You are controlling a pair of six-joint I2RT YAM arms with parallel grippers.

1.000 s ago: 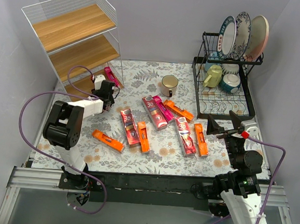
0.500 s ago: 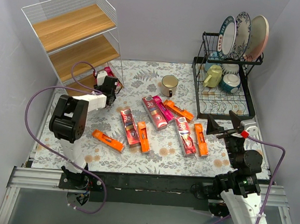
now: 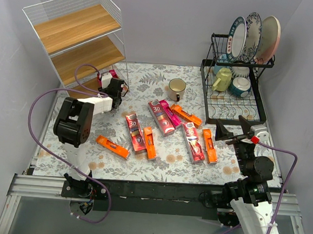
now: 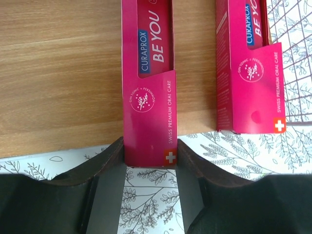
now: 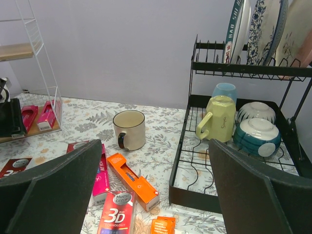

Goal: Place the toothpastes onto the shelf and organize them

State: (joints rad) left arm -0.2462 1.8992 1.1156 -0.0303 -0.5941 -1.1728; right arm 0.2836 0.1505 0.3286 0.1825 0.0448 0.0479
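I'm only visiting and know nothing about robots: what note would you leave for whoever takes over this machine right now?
Left tool: closed on a pink carton lying on the shelf's bottom board, near end overhanging.
Right tool: open, empty, near the dish rack.
Done: a second pink carton lies beside it on that board.
Left: eight on the table: four orange cartons, three dark red cartons, a third pink carton.

Left fingers [image 4: 105, 190] close together, arm outstretched; right fingers [image 5: 53, 190] spread wide.
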